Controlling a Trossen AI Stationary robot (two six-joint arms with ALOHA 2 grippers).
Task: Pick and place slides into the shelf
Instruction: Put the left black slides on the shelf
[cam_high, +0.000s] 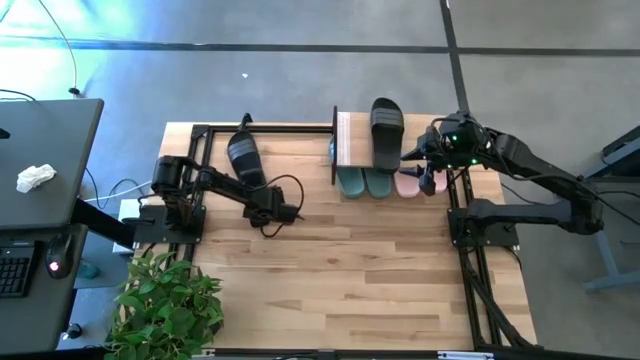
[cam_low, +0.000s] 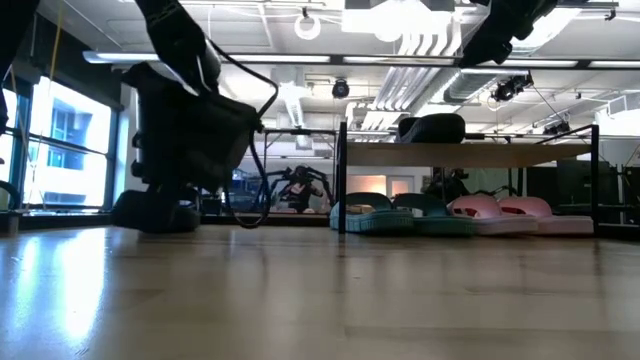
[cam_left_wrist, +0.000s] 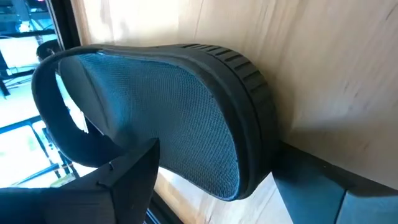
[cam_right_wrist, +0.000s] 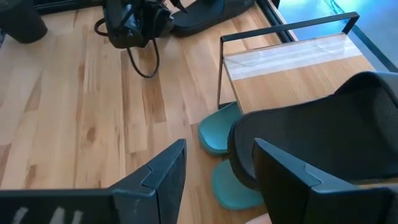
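The wooden table (cam_high: 340, 270) lay under open office ceiling lights, with the shelf (cam_high: 345, 147) at its far edge, between my two arms.

By my count five of the six slides were already home. The teal pair (cam_high: 364, 183) sat side by side under the plank, the pink pair (cam_low: 505, 210) next to them, closest to my right gripper (cam_high: 428, 160), all four on the table between the black legs. One black slide (cam_high: 386, 133) lay on top of the plank, just ahead of my right fingers (cam_right_wrist: 161, 171). Those fingers stood apart with nothing between them; the slide's heel was right in front of them but not clamped, so I judged that placement finished and that hand simply hovering beside the shelf.

What was left was the last black slide (cam_high: 244, 157), well away from the shelf on my left side, lying flat with its footbed up. My left gripper (cam_high: 292, 213) was near it, angled toward it, jaws wide and empty; in the wrist view the slide (cam_left_wrist: 161, 118) filled the space just beyond my fingertips (cam_left_wrist: 134, 171), strap at the far end and sole edge nearest me. I had not yet closed on it.

So one pick, one carry across to the plank beside its mate, and the job would be done
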